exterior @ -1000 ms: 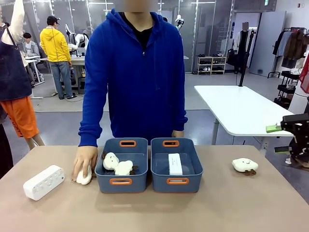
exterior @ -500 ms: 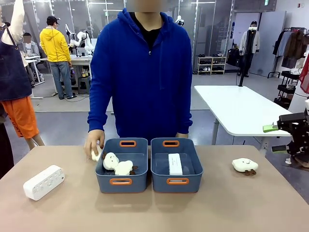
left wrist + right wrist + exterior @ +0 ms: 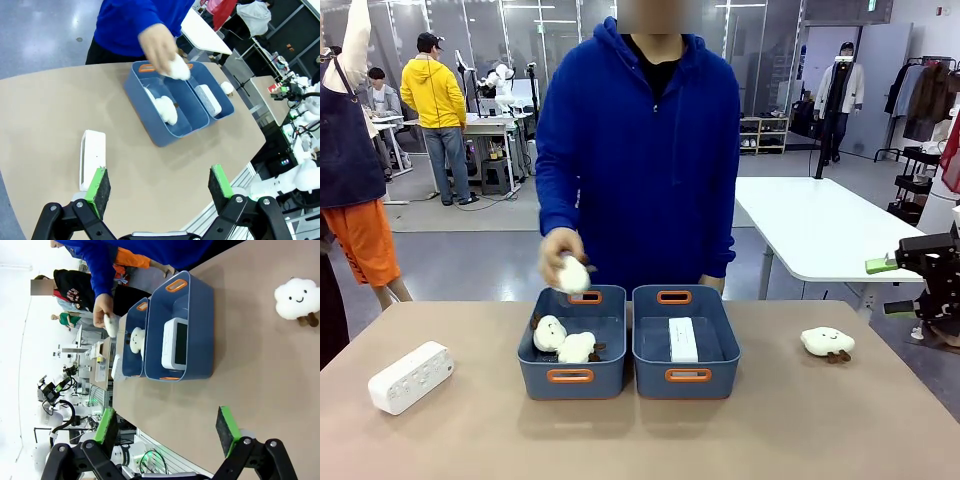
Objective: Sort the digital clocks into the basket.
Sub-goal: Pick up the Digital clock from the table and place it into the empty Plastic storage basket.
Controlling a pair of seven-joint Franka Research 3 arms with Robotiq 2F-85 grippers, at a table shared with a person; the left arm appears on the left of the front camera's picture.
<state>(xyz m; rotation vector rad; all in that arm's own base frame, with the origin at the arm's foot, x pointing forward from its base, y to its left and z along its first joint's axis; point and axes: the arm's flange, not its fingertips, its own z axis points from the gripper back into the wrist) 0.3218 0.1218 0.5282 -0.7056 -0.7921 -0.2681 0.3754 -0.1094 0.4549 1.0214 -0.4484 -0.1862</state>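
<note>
While one plush toy (image 3: 574, 275) of four is held in a person's hand (image 3: 560, 250), one white, round-cornered clock and one white power strip are seen from the front: the clock (image 3: 683, 340) in the right basket (image 3: 650, 372) of two, the power strip (image 3: 411, 377) on the table (image 3: 640, 440). From the left wrist, the left gripper (image 3: 159, 182) is shown wide open, empty; from the right wrist, the right gripper (image 3: 167, 427) likewise, and the clock (image 3: 175, 344) with a dark screen.

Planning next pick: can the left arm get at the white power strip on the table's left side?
Probably yes. The power strip lies alone on bare table, the left gripper hangs open over that side, and the person's hand is away by the plush bin.
</note>
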